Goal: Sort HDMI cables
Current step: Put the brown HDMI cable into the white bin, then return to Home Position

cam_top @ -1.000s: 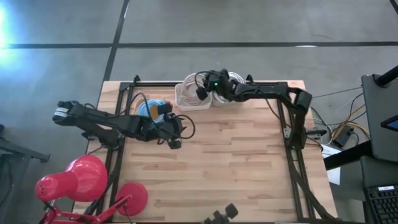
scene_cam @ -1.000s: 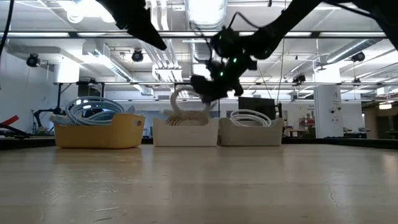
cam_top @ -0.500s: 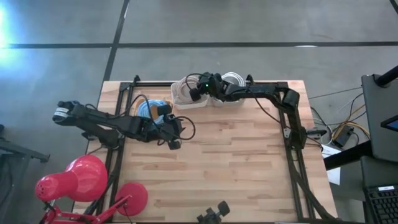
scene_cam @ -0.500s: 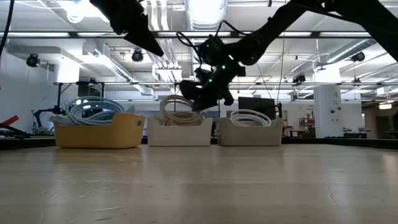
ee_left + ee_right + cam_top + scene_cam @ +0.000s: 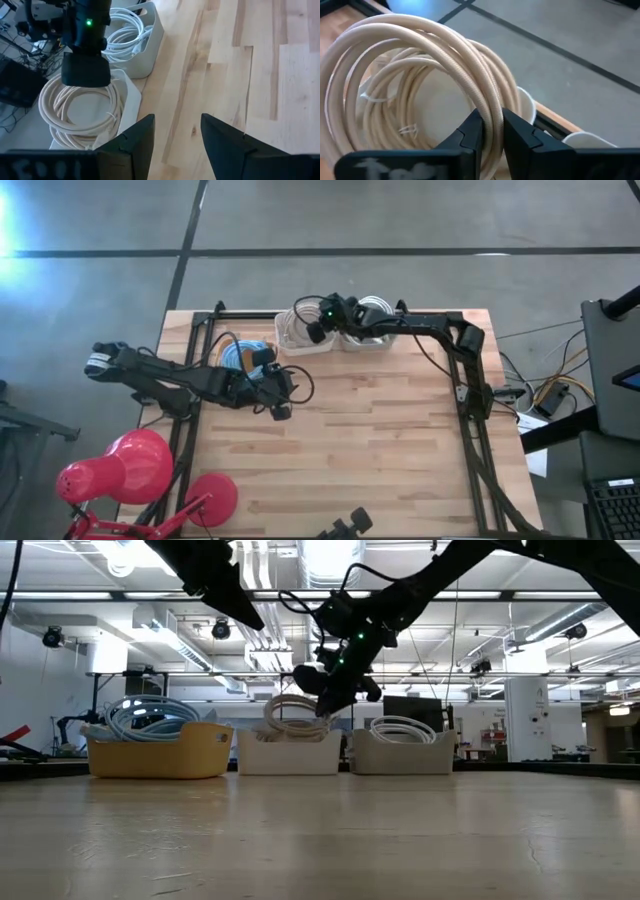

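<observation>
Right gripper (image 5: 491, 131) jaws pinch beige coil (image 5: 420, 75) over middle white bin (image 5: 288, 752), lowering it onto matching coils. Left gripper (image 5: 177, 140) jaws part open, beside yellow bin (image 5: 160, 754).

Three bins stand in a row at the table's twelve o'clock edge: one yellow bin (image 5: 160, 753) holding blue coils (image 5: 150, 712), one middle bin (image 5: 292, 752) holding beige coils (image 5: 80, 107), one right-hand bin (image 5: 402, 752) holding white coils (image 5: 125, 31). Two arms are in view. Coil counts within each bin cannot be told.
</observation>
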`<act>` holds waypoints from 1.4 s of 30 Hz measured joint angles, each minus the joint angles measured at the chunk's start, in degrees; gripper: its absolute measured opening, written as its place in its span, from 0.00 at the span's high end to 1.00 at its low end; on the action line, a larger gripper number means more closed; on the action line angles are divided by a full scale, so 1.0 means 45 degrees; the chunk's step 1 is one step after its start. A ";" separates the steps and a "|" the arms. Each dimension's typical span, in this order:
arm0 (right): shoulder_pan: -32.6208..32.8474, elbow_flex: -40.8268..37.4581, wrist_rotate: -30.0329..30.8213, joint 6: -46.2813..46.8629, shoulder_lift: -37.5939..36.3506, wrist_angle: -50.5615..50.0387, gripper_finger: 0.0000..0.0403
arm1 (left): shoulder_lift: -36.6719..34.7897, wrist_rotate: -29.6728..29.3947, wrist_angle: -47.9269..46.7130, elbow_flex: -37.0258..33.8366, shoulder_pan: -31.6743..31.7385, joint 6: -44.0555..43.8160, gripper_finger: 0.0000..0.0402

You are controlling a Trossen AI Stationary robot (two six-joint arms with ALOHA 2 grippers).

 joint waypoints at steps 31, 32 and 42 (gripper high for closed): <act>0.0766 0.0035 -0.2536 -0.2265 -0.1526 -0.0407 0.56 | -0.1011 0.0007 -0.0014 0.0000 0.0000 -0.1805 0.56; 0.0751 0.0006 -0.2381 -0.2394 -0.1679 -0.0427 0.56 | -0.1208 0.0007 -0.0015 0.0000 0.0004 -0.1809 0.56; 0.1028 -0.0097 -0.1471 -0.3065 -0.2592 -0.3764 0.55 | -0.3472 0.0006 -0.0172 -0.0739 -0.0005 -0.2035 0.56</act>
